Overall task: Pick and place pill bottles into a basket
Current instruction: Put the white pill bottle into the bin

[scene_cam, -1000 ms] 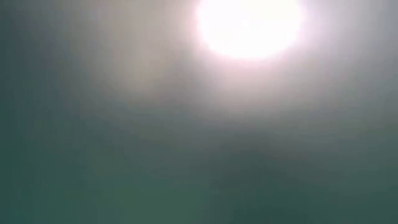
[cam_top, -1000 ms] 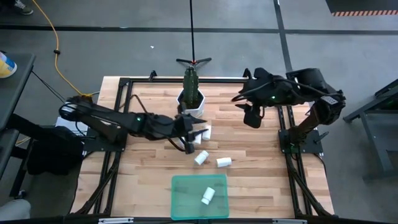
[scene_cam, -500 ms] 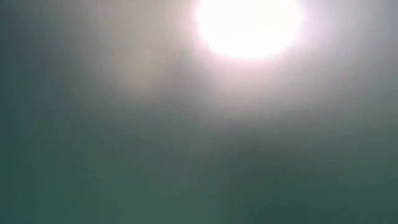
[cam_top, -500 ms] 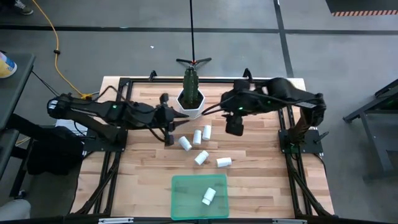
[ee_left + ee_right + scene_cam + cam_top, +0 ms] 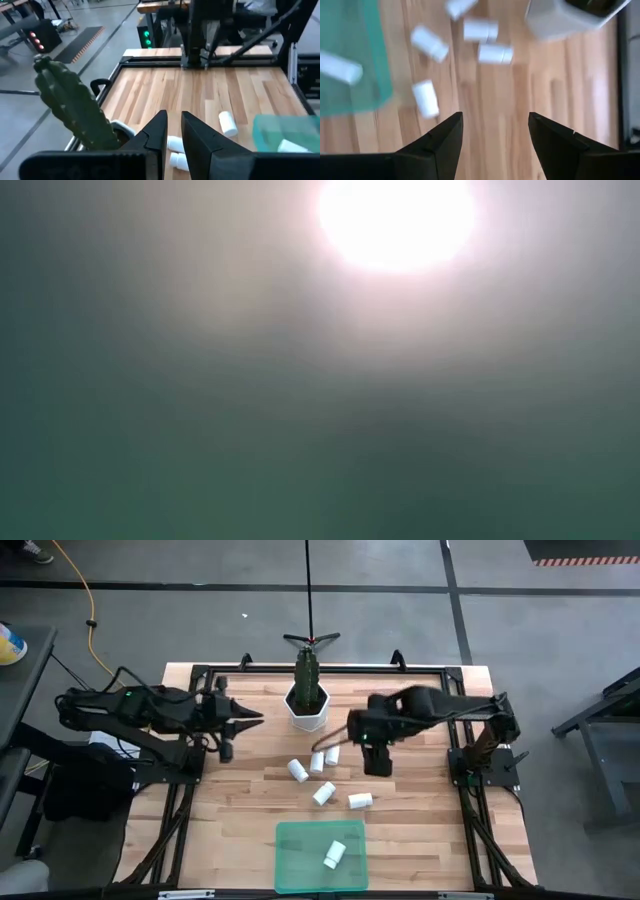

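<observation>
Several small white pill bottles lie loose on the wooden table, among them one [image 5: 297,770], another [image 5: 323,794] and a third [image 5: 360,800]. One more bottle [image 5: 335,855] lies in the green basket [image 5: 300,840] at the front edge. My right gripper [image 5: 372,762] hovers just right of the cluster, open and empty. In its wrist view its gripper [image 5: 492,132] faces the bottles [image 5: 426,97] and the basket [image 5: 350,95]. My left gripper [image 5: 250,719] is drawn back to the left, shut on nothing. Its wrist view shows its closed gripper [image 5: 172,131], bottles [image 5: 227,122] and the basket [image 5: 287,129].
A white hexagonal pot [image 5: 307,710] with a green cactus [image 5: 75,102] stands at the back centre, close behind the bottles. Black frame rails run along the table's sides. The low view shows only glare.
My left arm pulled back leftward from the bottles and its gripper closed empty. My right arm swung in from the back right toward the bottle cluster, staying open.
</observation>
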`<state>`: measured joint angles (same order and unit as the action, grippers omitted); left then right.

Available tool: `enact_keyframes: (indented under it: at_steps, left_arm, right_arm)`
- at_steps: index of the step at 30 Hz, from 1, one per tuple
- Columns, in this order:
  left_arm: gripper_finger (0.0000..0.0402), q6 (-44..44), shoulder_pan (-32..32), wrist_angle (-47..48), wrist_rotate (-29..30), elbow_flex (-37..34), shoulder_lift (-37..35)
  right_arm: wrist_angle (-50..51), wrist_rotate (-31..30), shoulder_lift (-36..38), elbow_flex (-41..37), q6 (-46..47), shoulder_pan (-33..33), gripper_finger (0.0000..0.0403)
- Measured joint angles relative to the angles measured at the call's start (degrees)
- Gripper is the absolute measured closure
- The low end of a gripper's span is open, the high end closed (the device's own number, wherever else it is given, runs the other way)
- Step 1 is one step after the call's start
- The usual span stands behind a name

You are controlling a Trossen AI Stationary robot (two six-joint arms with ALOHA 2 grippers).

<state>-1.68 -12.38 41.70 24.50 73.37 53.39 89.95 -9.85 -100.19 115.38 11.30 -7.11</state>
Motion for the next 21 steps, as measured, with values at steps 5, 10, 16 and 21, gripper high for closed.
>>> enact_keyframes:
  at_steps: [5,10,16,21]
  left_arm:
    - [0.0312,-0.11,0.0,0.88,-0.08,-1.53,-2.57]
    - [0.0312,-2.18,0.0,-4.7,-0.21,-11.05,-7.46]
    - [0.0312,-4.48,0.0,-18.63,-0.45,-24.15,-14.47]
    - [0.0312,-4.81,0.0,-23.29,-0.42,-28.74,-18.87]
  right_arm:
    - [-3.31,2.34,5.54,-14.89,4.64,-0.18,0.0187]
    - [-17.4,9.25,10.45,-27.1,9.25,-1.6,0.0187]
    - [-24.95,12.49,11.05,-36.75,12.1,-5.35,0.0187]
    - [-30.11,14.24,11.05,-42.35,15.02,-6.18,0.0187]
